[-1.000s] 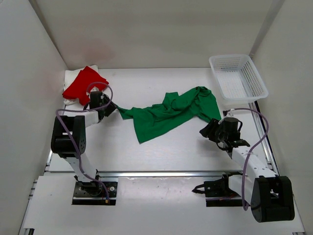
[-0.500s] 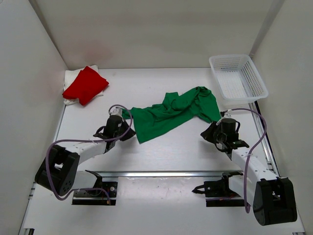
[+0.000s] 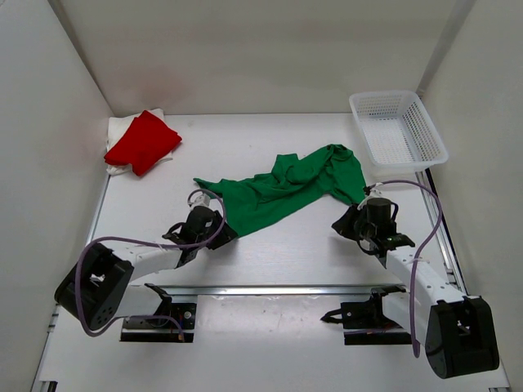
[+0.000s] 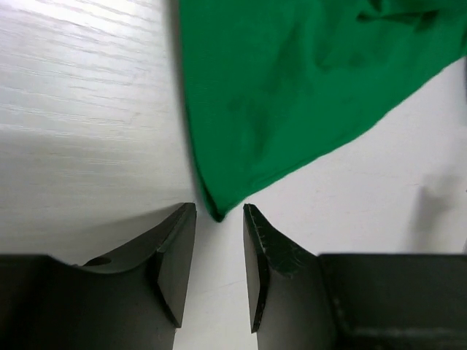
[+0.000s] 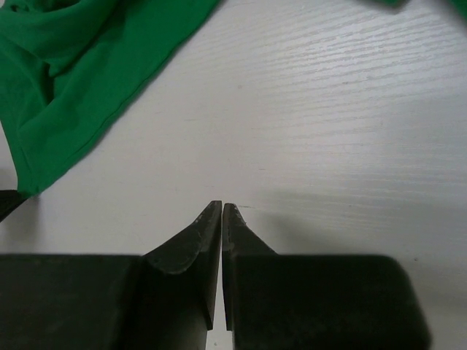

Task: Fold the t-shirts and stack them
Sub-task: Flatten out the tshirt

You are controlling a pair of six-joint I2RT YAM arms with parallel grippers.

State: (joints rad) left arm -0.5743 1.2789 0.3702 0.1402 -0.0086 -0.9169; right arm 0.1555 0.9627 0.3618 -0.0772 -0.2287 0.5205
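A green t-shirt [image 3: 282, 189] lies loosely spread and rumpled across the middle of the table. At the back left, a folded red t-shirt [image 3: 140, 140] rests on a cream-white t-shirt [image 3: 118, 128]. My left gripper [image 3: 227, 232] lies low at the green shirt's near corner. In the left wrist view that gripper [image 4: 219, 217] is open, and the corner tip of the green shirt [image 4: 292, 87] lies just at its mouth, not pinched. My right gripper [image 3: 340, 222] sits below the shirt's right end. It [image 5: 222, 206] is shut on nothing over bare table, with the green cloth [image 5: 80, 87] ahead to its left.
A white mesh basket [image 3: 398, 129] stands at the back right corner. White walls close in the table on the left, back and right. A metal rail [image 3: 270, 288] runs along the near edge in front of both arm bases.
My left arm has swung from the back left near the red shirt down to the green shirt's near corner. The right gripper has shut and edged left.
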